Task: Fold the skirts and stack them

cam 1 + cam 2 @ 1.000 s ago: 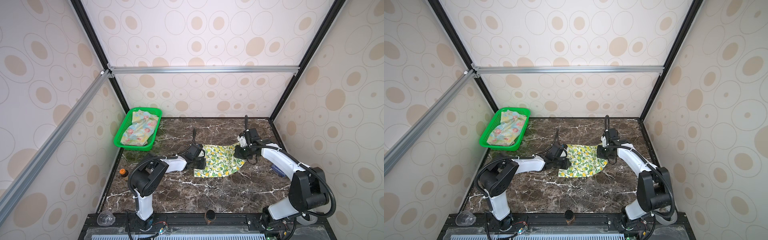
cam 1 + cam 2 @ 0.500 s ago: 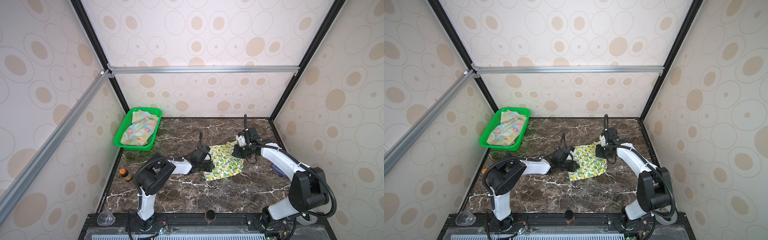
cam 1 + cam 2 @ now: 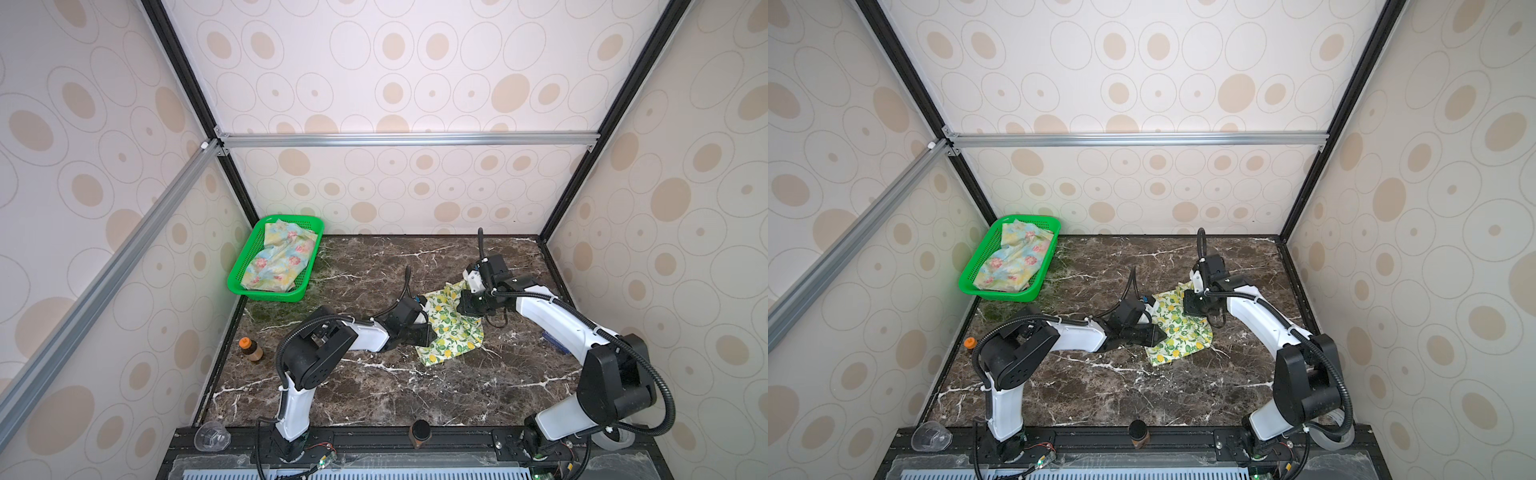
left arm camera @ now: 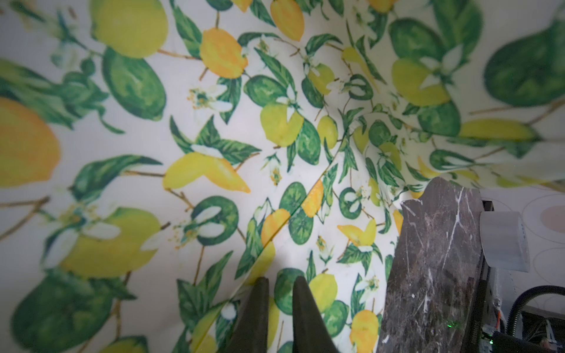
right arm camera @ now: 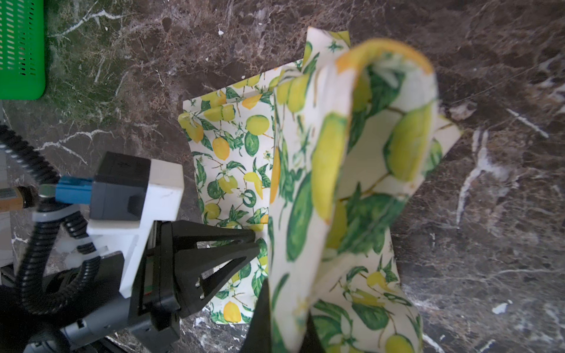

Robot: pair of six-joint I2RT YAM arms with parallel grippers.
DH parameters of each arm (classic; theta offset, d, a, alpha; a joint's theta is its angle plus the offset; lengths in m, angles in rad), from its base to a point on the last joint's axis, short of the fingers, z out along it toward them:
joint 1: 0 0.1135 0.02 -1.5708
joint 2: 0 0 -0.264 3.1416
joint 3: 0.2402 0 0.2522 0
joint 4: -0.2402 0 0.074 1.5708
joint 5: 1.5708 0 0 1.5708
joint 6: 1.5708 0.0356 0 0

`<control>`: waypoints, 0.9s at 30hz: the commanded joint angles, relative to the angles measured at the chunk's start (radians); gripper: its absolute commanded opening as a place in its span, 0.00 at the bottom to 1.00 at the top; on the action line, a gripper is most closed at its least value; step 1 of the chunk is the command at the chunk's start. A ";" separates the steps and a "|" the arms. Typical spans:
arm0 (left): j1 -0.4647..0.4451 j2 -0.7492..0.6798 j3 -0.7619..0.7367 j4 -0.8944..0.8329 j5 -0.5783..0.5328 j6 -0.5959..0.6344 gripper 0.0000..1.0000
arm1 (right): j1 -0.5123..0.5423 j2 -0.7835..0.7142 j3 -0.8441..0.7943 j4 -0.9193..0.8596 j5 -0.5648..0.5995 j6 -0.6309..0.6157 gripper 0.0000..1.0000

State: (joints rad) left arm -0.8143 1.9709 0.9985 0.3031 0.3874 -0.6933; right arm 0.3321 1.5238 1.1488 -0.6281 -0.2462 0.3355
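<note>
Both top views: the lemon skirt [image 3: 451,332] [image 3: 1177,332] lies right of centre on the table [image 3: 374,395], partly doubled over. The flowered skirt [image 3: 278,262] waits in the basket [image 3: 266,293], far left.
Left wrist: the left claw [image 4: 279,284] is nearly closed and pinches an edge of the lemon skirt, apparently to carry the fold rightward.
Right wrist: the right claw [image 5: 286,321] is clamped tight on a raised flap, likely to steady the cloth.

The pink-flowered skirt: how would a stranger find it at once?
On the dark marble table, a green mesh basket stands in the far left corner. The pastel skirt lies inside it. Unlike the lemon skirt out on the marble, it has pink flowers.
</note>
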 commanded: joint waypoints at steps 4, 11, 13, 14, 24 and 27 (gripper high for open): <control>-0.036 0.068 -0.025 -0.111 0.004 -0.036 0.17 | 0.047 0.007 0.028 0.002 0.028 0.021 0.00; -0.049 0.067 -0.023 -0.082 0.010 -0.068 0.17 | 0.111 0.035 0.020 0.015 0.082 0.033 0.00; -0.049 0.047 -0.024 -0.092 -0.006 -0.073 0.17 | 0.128 0.040 0.014 0.015 0.108 0.033 0.00; -0.049 0.038 -0.024 -0.103 -0.018 -0.078 0.16 | 0.139 0.041 0.013 0.010 0.129 0.031 0.00; -0.028 -0.081 0.024 -0.311 -0.118 -0.013 0.16 | 0.151 0.028 -0.022 0.015 0.203 0.031 0.00; -0.008 -0.110 0.026 -0.362 -0.152 0.019 0.16 | 0.151 0.029 -0.026 0.016 0.224 0.029 0.00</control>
State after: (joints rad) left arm -0.8360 1.8885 1.0050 0.0925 0.3069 -0.7231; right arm 0.4774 1.5616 1.1378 -0.6060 -0.0608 0.3584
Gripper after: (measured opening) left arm 0.160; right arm 0.069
